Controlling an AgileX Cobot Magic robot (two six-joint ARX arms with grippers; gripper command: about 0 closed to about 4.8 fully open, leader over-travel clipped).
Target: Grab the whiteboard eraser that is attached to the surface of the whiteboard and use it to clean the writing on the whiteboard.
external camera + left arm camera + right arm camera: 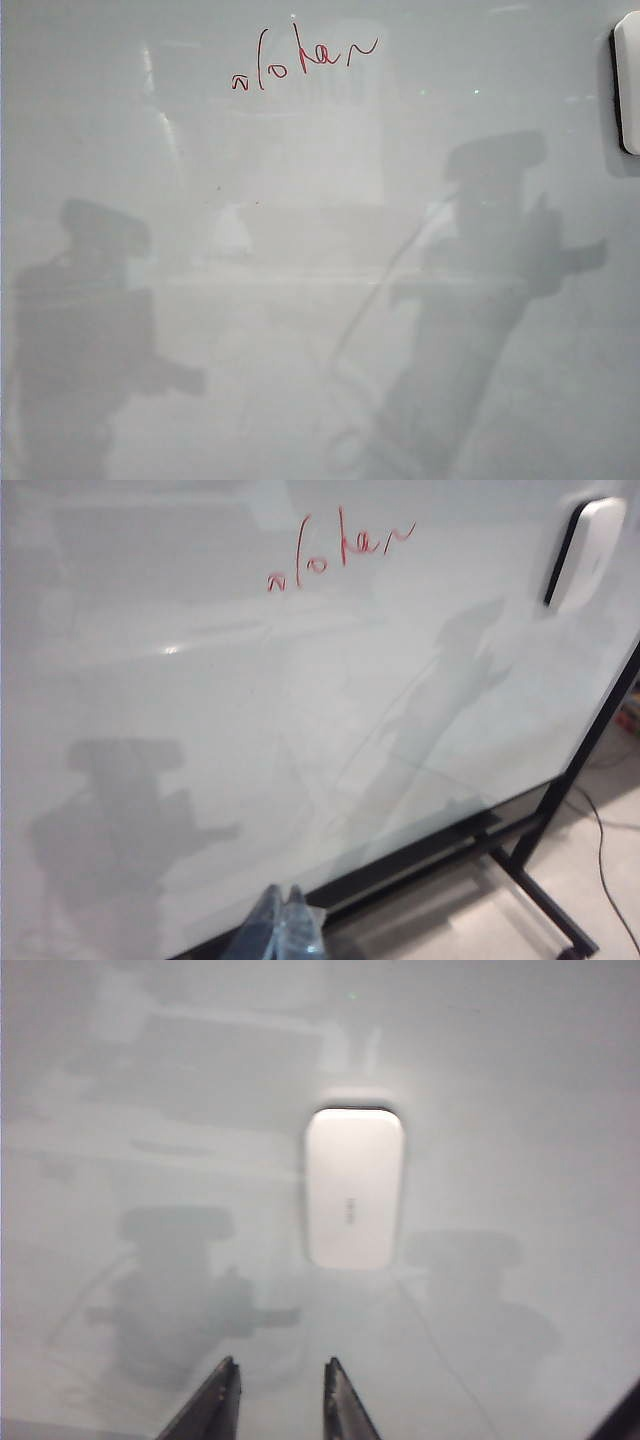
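- You are facing the whiteboard (320, 330), a glossy pale grey board that fills the exterior view and carries red writing, the eraser, dim reflections and two dark arm-shaped shadows.
- The writing (303, 58), a short line of thin red loops and squiggles, sits near the board's upper edge, well apart from the whiteboard eraser (628, 82).
- That eraser, a white rounded block with a black edge, clings to the board's surface at the far right border of the exterior view, level with the writing and partly cut off by the frame.
- In the left wrist view the eraser (588, 552) appears at an angle, with the writing (338, 552) off to its side and the whiteboard (200, 680) spreading away below both (a black stand leg and a cable on the floor show past the board's edge).
- Your left gripper (280, 930) shows only as blurred bluish fingertips close together, far from the eraser and near the board's lower edge; nothing is seen between them, and they are fully closed.
- Your right gripper (280, 1395) points at the whiteboard (520, 1110) just short of the eraser (354, 1188), apart from it.
- Its two dark fingers stand partly open with a clear gap, holding nothing.
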